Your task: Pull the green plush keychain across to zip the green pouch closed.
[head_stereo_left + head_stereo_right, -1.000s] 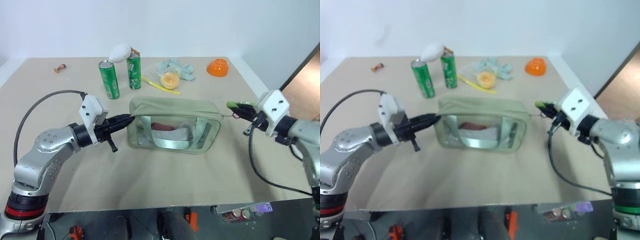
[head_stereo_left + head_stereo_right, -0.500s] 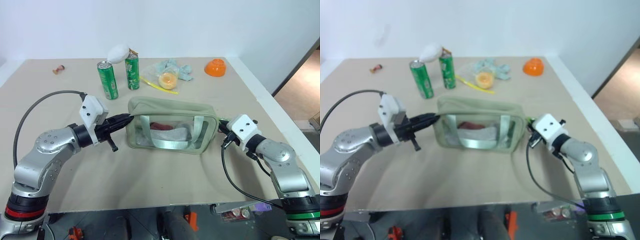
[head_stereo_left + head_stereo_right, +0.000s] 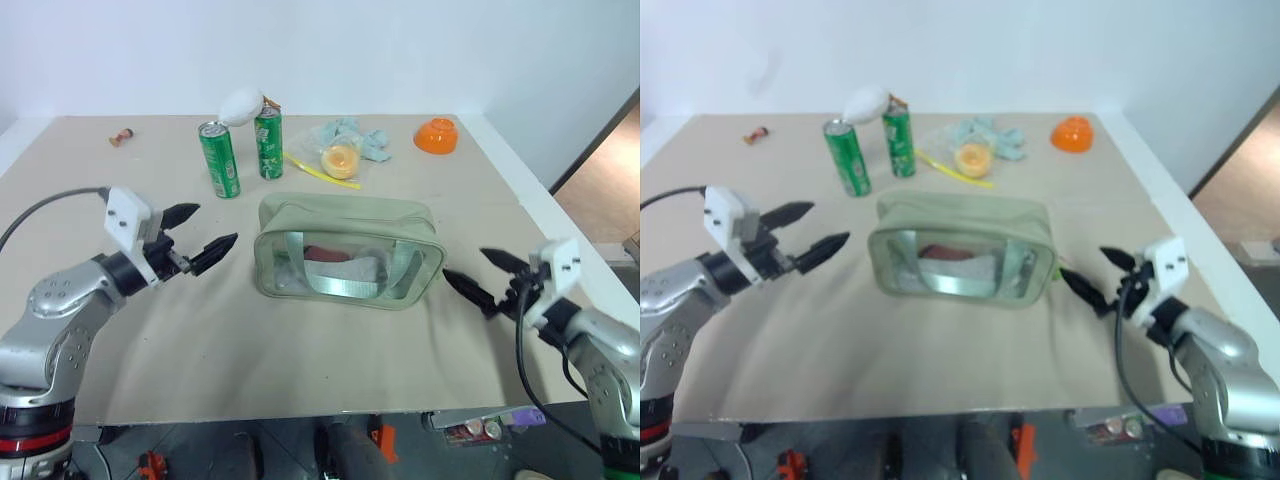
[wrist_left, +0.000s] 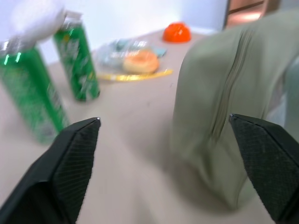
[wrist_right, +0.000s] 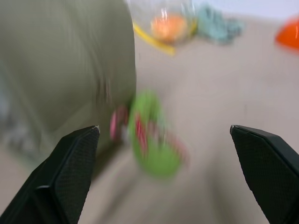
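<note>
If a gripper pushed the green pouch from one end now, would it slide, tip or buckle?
The green pouch looks like soft fabric with clear sides, so its end would probably dent first. It sits low and wide on the table, so tipping seems unlikely. Even with a red and a whitish item visible inside, it probably slides easily.

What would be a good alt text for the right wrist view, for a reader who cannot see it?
The green plush keychain, with a red-pink cord, hangs blurred at the end of the green pouch, between the two wide-open black fingers of the right hand, which hold nothing. Beyond it on the beige table lie a yellow stick and a yellow-orange round item.
</note>
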